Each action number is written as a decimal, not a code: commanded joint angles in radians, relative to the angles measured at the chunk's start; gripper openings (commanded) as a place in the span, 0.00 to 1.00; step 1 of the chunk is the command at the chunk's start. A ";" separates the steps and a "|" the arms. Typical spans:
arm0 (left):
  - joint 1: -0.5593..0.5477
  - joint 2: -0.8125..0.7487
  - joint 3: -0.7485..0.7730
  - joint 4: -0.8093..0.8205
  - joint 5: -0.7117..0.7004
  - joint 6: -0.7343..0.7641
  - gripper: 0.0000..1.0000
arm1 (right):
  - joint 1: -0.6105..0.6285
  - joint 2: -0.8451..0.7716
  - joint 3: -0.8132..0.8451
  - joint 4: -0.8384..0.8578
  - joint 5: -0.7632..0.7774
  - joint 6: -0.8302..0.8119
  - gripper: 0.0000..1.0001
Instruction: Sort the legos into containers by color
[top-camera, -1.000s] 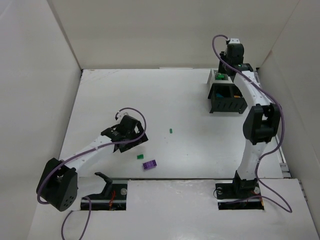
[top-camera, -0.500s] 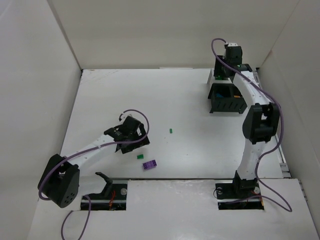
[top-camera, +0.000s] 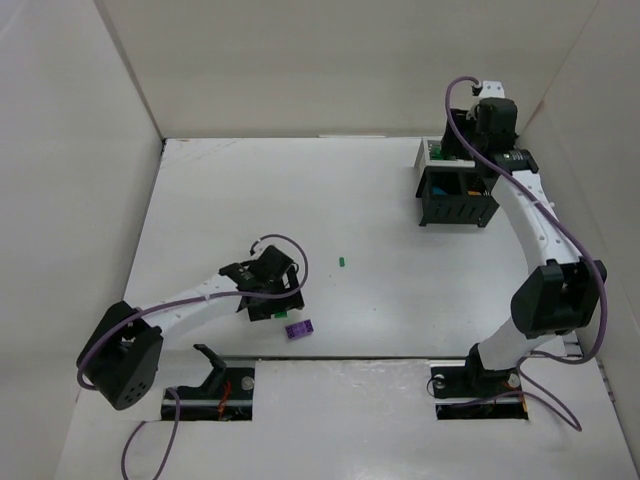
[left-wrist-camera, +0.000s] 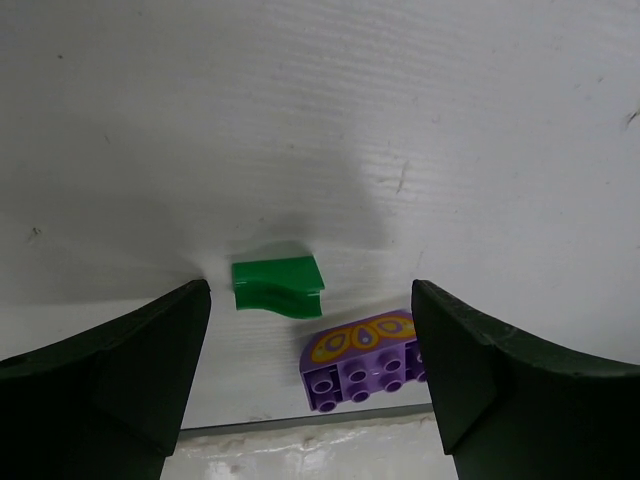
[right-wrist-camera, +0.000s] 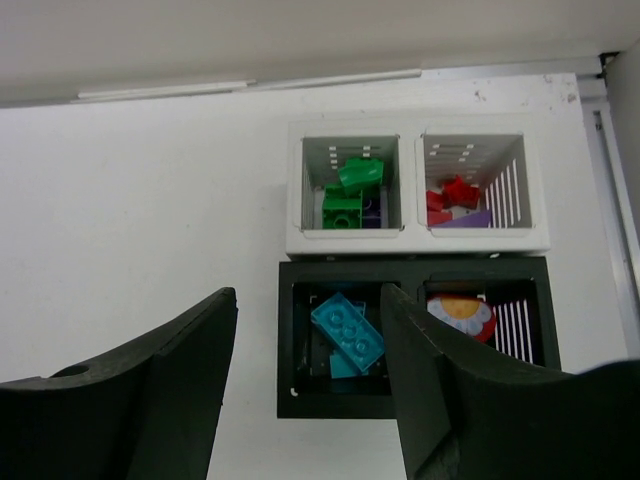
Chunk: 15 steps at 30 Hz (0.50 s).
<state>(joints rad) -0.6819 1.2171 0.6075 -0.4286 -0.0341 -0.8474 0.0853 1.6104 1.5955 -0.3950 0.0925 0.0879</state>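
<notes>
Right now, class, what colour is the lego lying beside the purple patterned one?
The lego is green; the left wrist view shows it best.

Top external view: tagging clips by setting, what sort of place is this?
Likely a robot lab cell: white table, plain white panels around it, left arm, right arm bolted at its near edge.

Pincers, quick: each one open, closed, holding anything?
Left pincer: open, empty, over the green lego.
Right pincer: open, empty, above the containers.
</notes>
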 joint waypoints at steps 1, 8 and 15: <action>-0.027 0.019 -0.011 -0.053 -0.001 -0.035 0.78 | -0.001 -0.015 -0.051 0.047 -0.022 0.026 0.65; -0.036 0.076 0.011 -0.082 -0.088 -0.113 0.66 | 0.008 -0.026 -0.074 0.027 -0.033 0.026 0.65; -0.059 0.087 0.021 -0.116 -0.098 -0.122 0.53 | 0.008 -0.035 -0.083 0.027 -0.013 0.026 0.65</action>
<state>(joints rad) -0.7193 1.2819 0.6365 -0.4877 -0.1009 -0.9443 0.0864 1.6142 1.5158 -0.4000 0.0708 0.1055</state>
